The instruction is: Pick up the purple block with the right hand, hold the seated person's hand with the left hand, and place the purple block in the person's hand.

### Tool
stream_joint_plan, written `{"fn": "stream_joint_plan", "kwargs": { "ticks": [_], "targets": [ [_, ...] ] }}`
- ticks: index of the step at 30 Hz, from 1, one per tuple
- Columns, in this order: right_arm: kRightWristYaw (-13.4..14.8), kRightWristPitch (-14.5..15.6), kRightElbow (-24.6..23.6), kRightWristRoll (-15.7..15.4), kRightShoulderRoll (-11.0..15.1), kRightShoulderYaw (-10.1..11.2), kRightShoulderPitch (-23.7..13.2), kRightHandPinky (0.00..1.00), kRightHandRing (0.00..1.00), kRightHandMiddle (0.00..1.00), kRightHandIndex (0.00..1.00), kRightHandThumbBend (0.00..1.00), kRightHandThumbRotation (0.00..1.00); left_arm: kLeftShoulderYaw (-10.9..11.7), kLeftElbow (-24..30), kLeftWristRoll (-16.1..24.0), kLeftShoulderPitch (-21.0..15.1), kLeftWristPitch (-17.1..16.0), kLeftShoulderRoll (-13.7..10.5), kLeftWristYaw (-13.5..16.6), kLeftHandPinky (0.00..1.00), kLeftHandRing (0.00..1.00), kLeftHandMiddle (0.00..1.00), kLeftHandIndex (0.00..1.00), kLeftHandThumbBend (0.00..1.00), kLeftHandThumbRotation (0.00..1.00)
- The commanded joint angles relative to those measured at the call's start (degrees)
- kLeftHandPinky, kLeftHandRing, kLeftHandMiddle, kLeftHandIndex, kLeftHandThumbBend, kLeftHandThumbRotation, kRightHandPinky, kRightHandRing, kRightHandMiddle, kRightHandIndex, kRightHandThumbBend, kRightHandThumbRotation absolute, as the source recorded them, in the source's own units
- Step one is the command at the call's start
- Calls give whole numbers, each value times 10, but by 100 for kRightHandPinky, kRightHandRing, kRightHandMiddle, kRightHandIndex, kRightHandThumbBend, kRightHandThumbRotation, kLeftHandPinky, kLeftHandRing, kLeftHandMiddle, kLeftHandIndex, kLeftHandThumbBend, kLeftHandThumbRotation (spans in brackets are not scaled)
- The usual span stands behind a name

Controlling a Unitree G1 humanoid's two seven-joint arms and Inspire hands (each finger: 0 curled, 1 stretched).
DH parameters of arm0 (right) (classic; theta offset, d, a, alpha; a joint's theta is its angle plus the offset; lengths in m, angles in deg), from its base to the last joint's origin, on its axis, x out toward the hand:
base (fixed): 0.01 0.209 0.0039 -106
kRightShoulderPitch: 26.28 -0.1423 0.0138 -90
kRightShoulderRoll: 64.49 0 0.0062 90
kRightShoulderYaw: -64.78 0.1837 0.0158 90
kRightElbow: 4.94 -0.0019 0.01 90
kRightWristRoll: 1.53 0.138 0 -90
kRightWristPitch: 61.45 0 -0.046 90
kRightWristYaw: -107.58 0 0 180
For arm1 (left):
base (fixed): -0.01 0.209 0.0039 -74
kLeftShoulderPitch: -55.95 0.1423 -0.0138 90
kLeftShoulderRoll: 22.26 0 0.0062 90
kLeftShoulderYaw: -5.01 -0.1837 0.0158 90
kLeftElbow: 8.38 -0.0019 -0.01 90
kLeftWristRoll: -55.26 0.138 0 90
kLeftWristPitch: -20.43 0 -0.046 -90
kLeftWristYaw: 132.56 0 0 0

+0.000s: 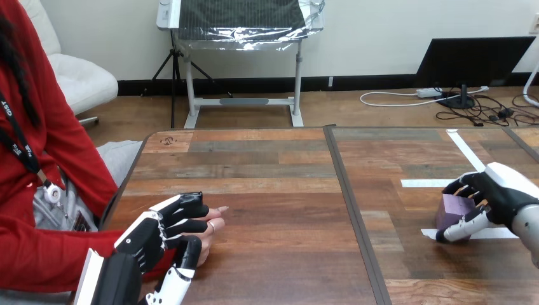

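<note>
Left hand (pixel 152 238) low at the view's left, in the air in front of the person's hand (pixel 213 223). Fingers and thumb (pixel 185 254) are part open, so it is not closed round the person's hand. Only the person's fingertips and a bit of palm stick out past the robot fingers, resting on the table (pixel 279 165) near its left edge. The person's red sleeve (pixel 44 254) runs in from the left edge, behind the robot's forearm.

Right hand (pixel 499 190) at the far right, well apart from the left. It grips the block (pixel 454 208): fingers over the top and far side, thumb (pixel 463 227) across the near lower face. The block is purple, partly covered by the fingers, with the left face showing. It sits low at the tabletop, by the end of a white tape strip (pixel 502 233); cannot tell if it touches the wood or is just off it.

Two more tape strips on the right half: one flat (pixel 424 183) just behind the block, one slanting away (pixel 467 152) toward the far edge.

Between block and person's hand: plain wood and a dark seam (pixel 351 210) running front to back, splitting the table into two panels. Block on the right panel, person's hand on the left one.
</note>
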Motion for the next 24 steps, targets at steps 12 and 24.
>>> {"fn": "stream_joint_plan", "kwargs": {
  "ticks": [12,24],
  "targets": [
    [-4,-10,3,-17,1,-19,-43,70,78,77,75,81,0,4,22,11,-24,-10,6,11,62,70,74,75,31,64],
    [-7,0,7,-34,-4,-35,-46,68,77,76,75,80,0,3,23,0,-22,-7,2,7,63,70,74,75,32,64]
  ]
}}
